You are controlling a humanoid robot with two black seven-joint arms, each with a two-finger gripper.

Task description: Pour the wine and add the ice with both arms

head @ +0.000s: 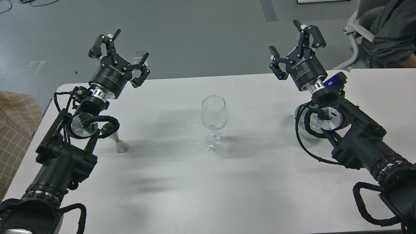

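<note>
A clear stemmed wine glass (213, 114) stands upright at the middle of the white table (162, 182); its bowl looks empty. My left gripper (121, 58) is open and empty, raised above the table's far left edge. My right gripper (295, 47) is open and empty, raised above the far right edge. Both are well apart from the glass. A greenish glass bowl (304, 130) sits under my right arm, mostly hidden. No ice cubes can be made out. A small beige object with a cone-shaped base (119, 145) stands by my left arm, partly hidden.
Faint wet glints (191, 125) lie on the table left of the glass. A seated person (390, 32) in a white chair is at the far right. A brown chequered cloth (16, 123) lies off the table's left edge.
</note>
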